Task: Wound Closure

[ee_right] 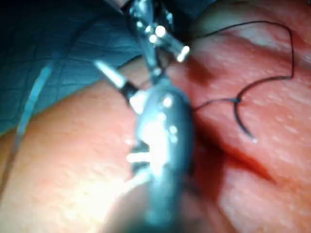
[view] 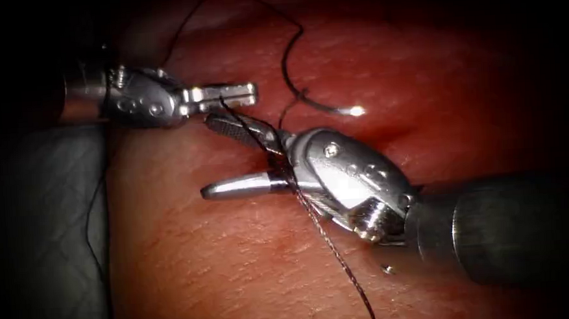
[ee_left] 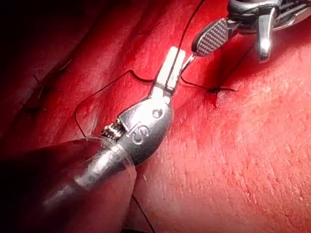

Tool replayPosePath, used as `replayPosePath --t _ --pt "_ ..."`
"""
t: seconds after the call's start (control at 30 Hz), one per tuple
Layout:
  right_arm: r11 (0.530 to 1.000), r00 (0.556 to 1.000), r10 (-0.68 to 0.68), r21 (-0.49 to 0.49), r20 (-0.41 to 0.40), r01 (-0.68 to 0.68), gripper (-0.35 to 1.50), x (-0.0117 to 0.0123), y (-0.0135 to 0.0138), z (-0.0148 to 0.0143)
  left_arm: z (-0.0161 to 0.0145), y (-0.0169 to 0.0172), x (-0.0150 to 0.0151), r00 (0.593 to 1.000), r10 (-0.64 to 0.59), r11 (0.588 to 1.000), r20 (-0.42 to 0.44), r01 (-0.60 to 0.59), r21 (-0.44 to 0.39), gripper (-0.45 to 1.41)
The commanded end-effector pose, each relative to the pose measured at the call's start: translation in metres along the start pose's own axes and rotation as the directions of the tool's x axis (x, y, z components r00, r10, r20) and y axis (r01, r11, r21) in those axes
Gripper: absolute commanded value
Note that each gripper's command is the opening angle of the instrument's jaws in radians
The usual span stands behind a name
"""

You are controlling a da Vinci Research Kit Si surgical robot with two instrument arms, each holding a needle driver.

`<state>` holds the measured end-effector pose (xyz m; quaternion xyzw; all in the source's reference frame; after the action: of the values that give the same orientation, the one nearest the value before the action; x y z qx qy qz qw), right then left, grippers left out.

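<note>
The left tool (view: 219, 96) enters from the upper left of the endoscope frame, its fingers (view: 229, 91) clenched on the thread (view: 331, 245), which runs from them diagonally down to the lower middle of the frame. The right tool (view: 232, 156) comes in from the lower right with its fingers (view: 234, 185) released and spread wide, both reaching past that strand and holding nothing. The curved needle (view: 324, 107) lies free on the tissue (view: 206, 267) just right of centre, above the right tool, held by neither tool; its tip glints, and thread loops away from its other end toward the top of the frame. A dark cloth (view: 41, 224) lies at the left edge beside the tissue.
</note>
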<state>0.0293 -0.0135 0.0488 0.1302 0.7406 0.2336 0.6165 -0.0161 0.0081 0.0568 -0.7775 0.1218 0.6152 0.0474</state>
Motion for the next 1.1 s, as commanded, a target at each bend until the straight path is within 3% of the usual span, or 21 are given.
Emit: replayPosePath --t 0.03,0.57,0.83,1.1 --pt "1.0 1.0 0.002 -0.024 -0.007 -0.003 0.62 -0.0011 -0.0002 -0.0001 0.0002 0.0005 -0.0008 1.0 -0.003 1.0 0.001 0.003 -0.004 -0.45" --pt "0.981 0.993 0.112 -0.155 -0.032 -0.116 0.54 -0.0021 0.001 -0.0012 -0.0009 0.0029 -0.0018 1.0 -0.017 1.0 0.008 0.017 -0.01 -0.45" --pt "0.928 0.975 0.217 -0.298 -0.049 -0.222 0.56 -0.0034 0.0022 -0.0016 -0.001 0.0035 -0.002 1.0 -0.023 1.0 0.01 0.023 -0.017 -0.45" --pt "0.873 0.945 0.325 -0.375 -0.032 -0.313 0.49 -0.0055 0.0026 -0.0021 -0.0011 0.0043 -0.002 1.0 -0.027 0.999 0.01 0.027 -0.033 -0.45"
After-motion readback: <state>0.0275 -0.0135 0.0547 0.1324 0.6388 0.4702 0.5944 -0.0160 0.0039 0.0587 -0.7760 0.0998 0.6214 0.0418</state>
